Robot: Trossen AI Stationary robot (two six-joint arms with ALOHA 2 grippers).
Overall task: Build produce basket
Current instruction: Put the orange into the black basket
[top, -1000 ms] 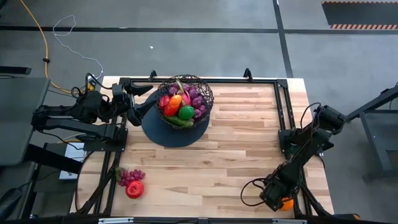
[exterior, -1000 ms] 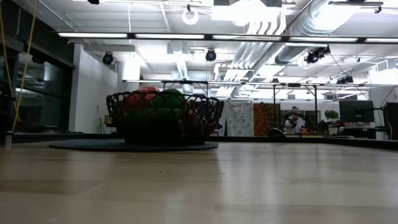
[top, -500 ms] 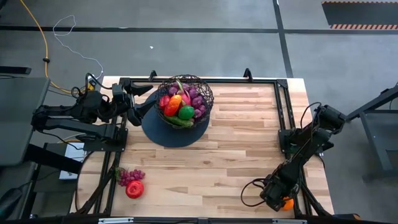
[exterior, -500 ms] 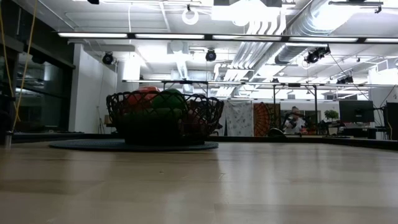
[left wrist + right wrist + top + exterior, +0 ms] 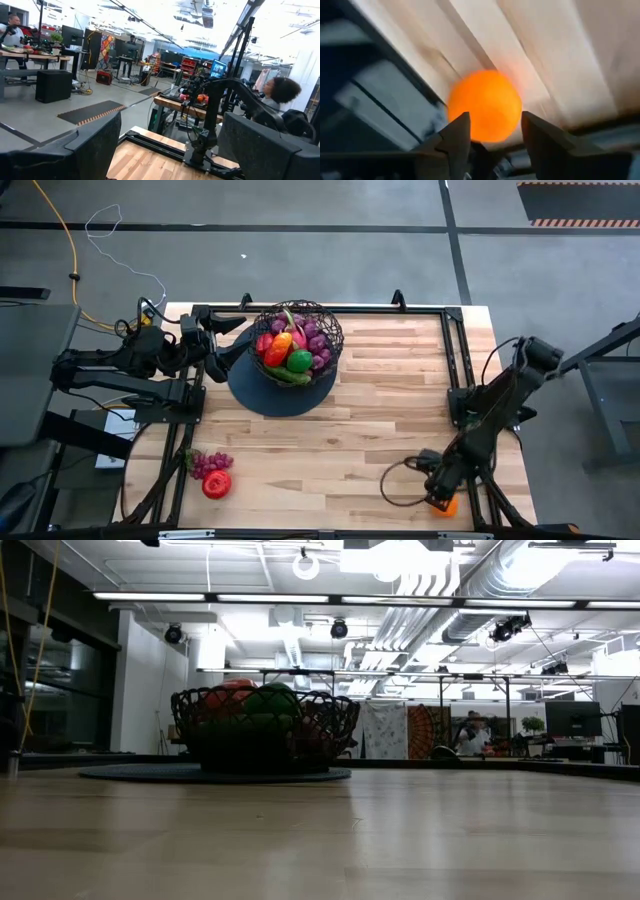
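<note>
The black wire basket (image 5: 296, 340) stands on a flat dark disc (image 5: 270, 392) at the far middle of the table and holds several pieces of produce; it also shows in the low view (image 5: 265, 730). Purple grapes (image 5: 208, 463) and a red fruit (image 5: 216, 484) lie on the wood at the near left. At the near right corner my right gripper (image 5: 442, 500) is closing over an orange (image 5: 447, 506). My left gripper (image 5: 215, 345) hovers open beside the basket's left side; its fingers (image 5: 95, 145) stand wide apart with nothing between them. My right gripper does not yet hold the orange between its two fingers (image 5: 540, 135). The fingers come steeply from above, slanting. The orange sits round between the fingertips, over the table's near right edge; it rests on the wood.
Black metal rails (image 5: 455, 360) frame the tabletop at the far and right sides. A dark cable loop (image 5: 395, 485) lies by the right gripper. The middle of the wooden table (image 5: 370, 420) is bare. People sit at desks in the room beyond.
My right gripper has risen and rolled at the near right corner and moved a little toward the table's left edge. The arm's elbow has swung outward. The left arm and the basket have kept still.
</note>
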